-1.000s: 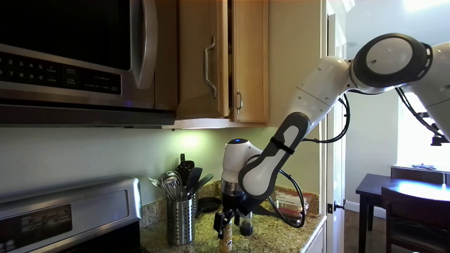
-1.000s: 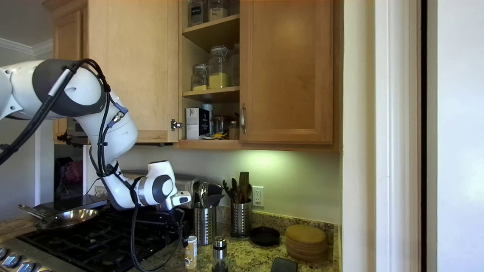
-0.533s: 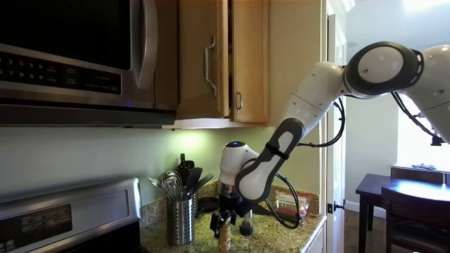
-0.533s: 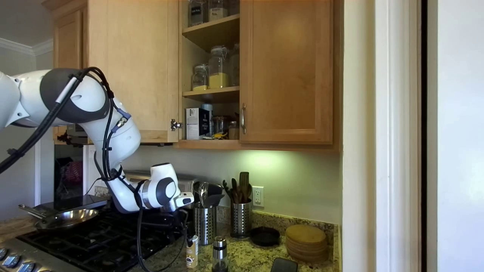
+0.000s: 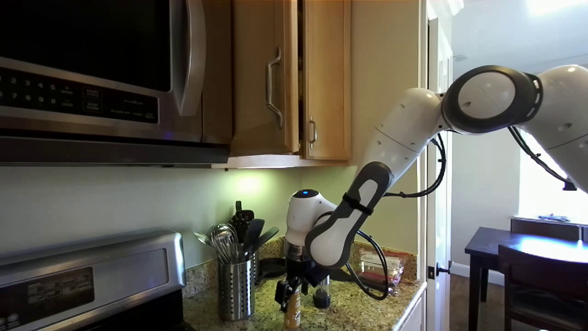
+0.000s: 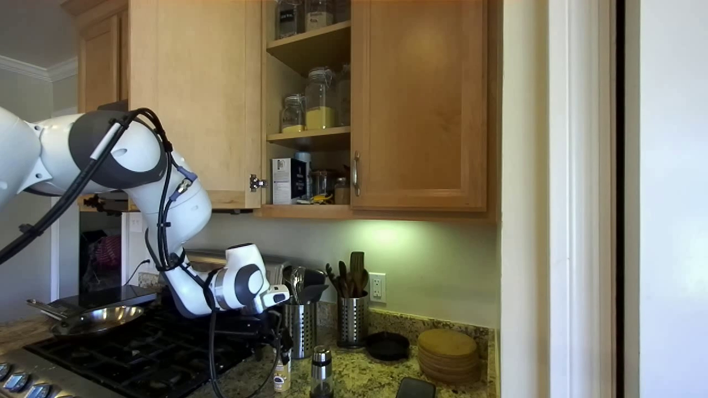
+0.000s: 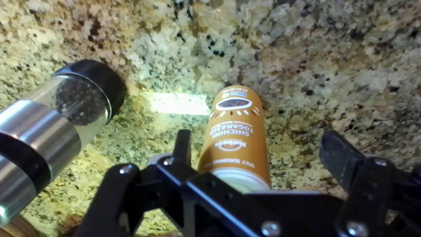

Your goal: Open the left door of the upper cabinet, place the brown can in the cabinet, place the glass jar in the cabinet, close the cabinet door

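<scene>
Speckled granite (image 7: 329, 65), cream flecked brown and black, backs the wrist view. Can (image 7: 235, 138) on it: smooth orange-brown cylinder, white print upside down, pale rim. Jar (image 7: 65, 112) left of can: clear barrel of dark round grains, black base, shiny steel bands. Gripper (image 7: 260, 151) black, hinged metal; fingers (image 7: 340, 158) spread wide, one each side of can from this angle, holding nothing. Broad gap on can's right, slim one on its left.

In an exterior view, can upright on granite, top end among the fingers. Jar upright, right of can and farther back. Holder (image 5: 235, 292), perforated steel cylinder, left of can, with wire whisk (image 5: 225, 241) and dark utensils (image 5: 253, 233). Left door (image 5: 250, 92) well above can: honey wood, curved silver bar handle (image 5: 269, 87). Microwave (image 5: 92, 69), glossy black and brushed steel, up and left of can.

In an exterior view, can upright, partly behind gripper; jar just right of can. Cabinet (image 6: 304, 211) high above can, left door swung out, flat wood panels, shelves (image 6: 310, 141) with clear glass canisters (image 6: 319, 99). Far right of can, tan round discs (image 6: 448, 354), stacked. Far left of can, round shiny skillet (image 6: 99, 319), sloped sides.
</scene>
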You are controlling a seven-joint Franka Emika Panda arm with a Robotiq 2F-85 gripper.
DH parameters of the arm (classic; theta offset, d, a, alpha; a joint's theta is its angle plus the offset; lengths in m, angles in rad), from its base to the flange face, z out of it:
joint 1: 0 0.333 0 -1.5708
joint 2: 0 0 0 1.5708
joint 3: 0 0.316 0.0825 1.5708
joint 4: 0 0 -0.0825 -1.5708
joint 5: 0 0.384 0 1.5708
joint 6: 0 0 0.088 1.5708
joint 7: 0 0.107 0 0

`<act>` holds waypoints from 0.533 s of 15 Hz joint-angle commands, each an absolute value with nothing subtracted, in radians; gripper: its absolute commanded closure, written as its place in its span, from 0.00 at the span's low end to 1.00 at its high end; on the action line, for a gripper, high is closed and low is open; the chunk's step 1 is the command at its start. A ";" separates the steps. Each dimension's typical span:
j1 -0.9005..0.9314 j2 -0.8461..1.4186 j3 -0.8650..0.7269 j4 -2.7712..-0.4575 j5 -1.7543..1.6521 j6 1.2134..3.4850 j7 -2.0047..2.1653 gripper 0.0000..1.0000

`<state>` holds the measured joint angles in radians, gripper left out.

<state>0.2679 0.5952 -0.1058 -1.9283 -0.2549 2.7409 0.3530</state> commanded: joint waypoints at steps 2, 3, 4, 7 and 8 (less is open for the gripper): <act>0.292 0.628 -0.140 -1.891 -0.261 2.769 0.356 0.00; 0.292 0.633 -0.140 -1.882 -0.258 2.768 0.357 0.00; 0.292 0.636 -0.139 -1.874 -0.257 2.768 0.356 0.00; 0.292 0.641 -0.141 -1.861 -0.258 2.767 0.355 0.25; 0.291 0.639 -0.141 -1.862 -0.257 2.767 0.354 0.26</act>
<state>0.2732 0.6341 -0.1160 -1.8650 -0.2548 2.7424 0.3530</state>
